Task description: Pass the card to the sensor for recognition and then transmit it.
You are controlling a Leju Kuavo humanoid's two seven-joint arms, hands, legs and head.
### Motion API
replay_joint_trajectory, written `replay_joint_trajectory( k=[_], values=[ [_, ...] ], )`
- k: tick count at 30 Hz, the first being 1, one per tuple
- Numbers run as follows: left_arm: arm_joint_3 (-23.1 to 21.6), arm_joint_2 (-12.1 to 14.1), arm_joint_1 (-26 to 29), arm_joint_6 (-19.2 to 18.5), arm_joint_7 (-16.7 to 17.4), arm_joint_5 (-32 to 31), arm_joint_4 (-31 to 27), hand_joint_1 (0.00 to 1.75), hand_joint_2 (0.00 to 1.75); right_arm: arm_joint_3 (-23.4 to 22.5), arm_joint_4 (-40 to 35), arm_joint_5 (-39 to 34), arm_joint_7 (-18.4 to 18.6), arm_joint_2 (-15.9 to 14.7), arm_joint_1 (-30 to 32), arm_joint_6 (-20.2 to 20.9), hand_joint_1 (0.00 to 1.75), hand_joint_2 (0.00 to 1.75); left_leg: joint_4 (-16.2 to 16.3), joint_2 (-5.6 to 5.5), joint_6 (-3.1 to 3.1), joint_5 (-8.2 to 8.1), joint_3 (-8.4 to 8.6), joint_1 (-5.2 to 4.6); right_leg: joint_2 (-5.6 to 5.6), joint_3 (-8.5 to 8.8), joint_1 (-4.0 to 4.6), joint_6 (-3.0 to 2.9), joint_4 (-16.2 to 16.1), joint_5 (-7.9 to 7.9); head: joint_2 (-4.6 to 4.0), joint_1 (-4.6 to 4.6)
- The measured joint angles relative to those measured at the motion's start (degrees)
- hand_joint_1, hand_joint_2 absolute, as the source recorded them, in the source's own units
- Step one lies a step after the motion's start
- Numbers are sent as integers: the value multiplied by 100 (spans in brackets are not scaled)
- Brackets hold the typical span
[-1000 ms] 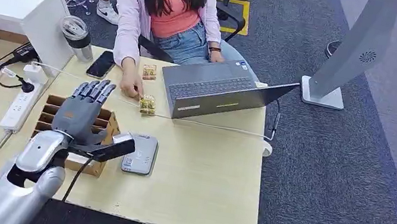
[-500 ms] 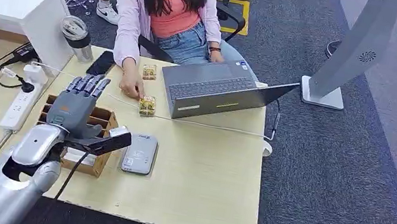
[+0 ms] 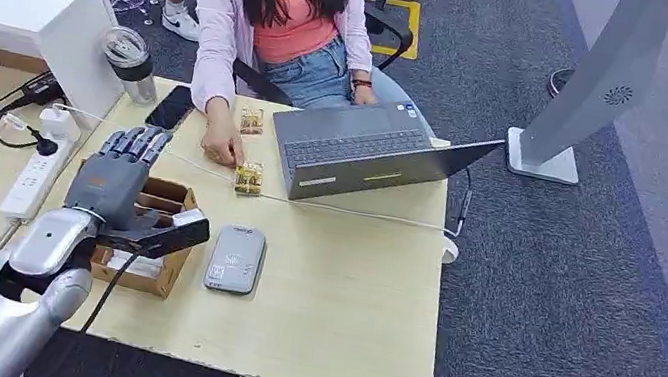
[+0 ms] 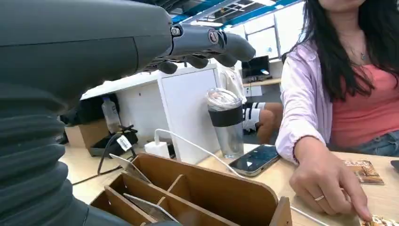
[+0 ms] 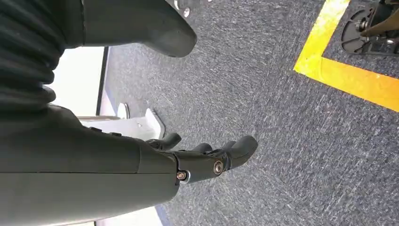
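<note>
My left hand (image 3: 119, 180) hovers flat over the wooden card box (image 3: 166, 275), fingers stretched toward the person and thumb pointing at the grey card sensor (image 3: 235, 258). It holds nothing. The sensor lies flat on the table just right of the box. In the left wrist view the fingers (image 4: 202, 44) hang above the box's dividers (image 4: 211, 193), and a card (image 4: 129, 167) stands in one slot. My right hand (image 5: 207, 157) hangs over grey carpet, fingers loosely bent and empty.
A person sits across the table, one hand (image 3: 221, 142) by a small packet (image 3: 249, 176). An open laptop (image 3: 366, 153), a phone (image 3: 171, 107), a tumbler (image 3: 130, 60) and a power strip (image 3: 32, 181) stand around. A white cable (image 3: 356, 213) crosses the table.
My left hand has slid left and back, away from the sensor's edge, and now sits over the box. The person's hand has stayed put.
</note>
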Motion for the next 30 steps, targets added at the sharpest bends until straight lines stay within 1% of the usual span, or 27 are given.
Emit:
replay_joint_trajectory(
  k=[12, 22, 30],
  values=[
    [0, 11, 16, 0, 9, 13, 28, 0, 175, 7, 0, -4, 0, 0, 1, -9, 0, 175, 0, 0, 0, 0, 0, 0, 0, 0, 0, 0, 0, 0, 0, 0],
    [0, 7, 48, 33, 9, -4, 168, 0, 175, 17, 0, -46, -2, 0, 0, -7, 0, 175, 0, 0, 0, 0, 0, 0, 0, 0, 0, 0, 0, 0, 0, 0],
    [0, 2, 116, 81, 92, -48, 175, 0, 175, 48, 0, -72, -4, 0, 0, -9, 0, 175, 0, 0, 0, 0, 0, 0, 0, 0, 0, 0, 0, 0, 0, 0]
  ],
)
